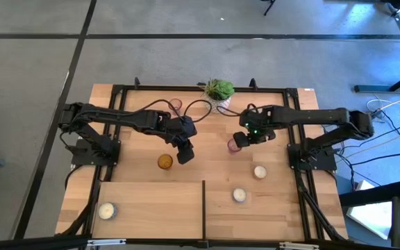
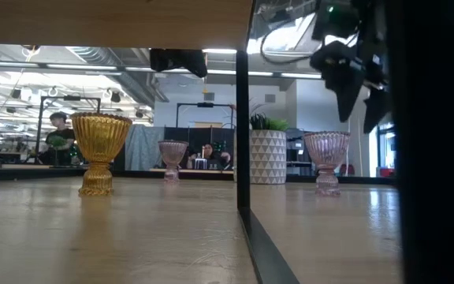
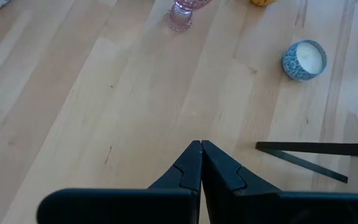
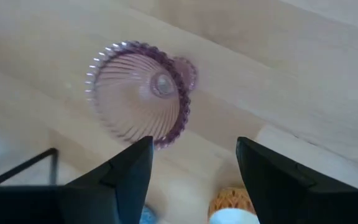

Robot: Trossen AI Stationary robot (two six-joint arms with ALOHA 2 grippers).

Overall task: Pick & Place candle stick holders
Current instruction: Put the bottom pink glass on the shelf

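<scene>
Pink glass holder (image 4: 143, 93) is standing just beyond the spread, empty right gripper (image 4: 194, 168); centre before clenching; left gripper (image 3: 201, 163) is waiting clenched.

A wooden table (image 1: 151, 201) with a black frame (image 1: 204, 208) around it and a black bar running across its near part. At the far edge stands a white pot (image 2: 268, 157) with a triangle pattern, holding a green plant (image 1: 219, 89). Grey floor (image 1: 33, 69) surrounds the table, with cables (image 1: 387, 132) on one side. In the low view, the room behind shows ceiling lights (image 2: 22, 75) and 2 people (image 2: 57, 134) seated at desks far off.
</scene>
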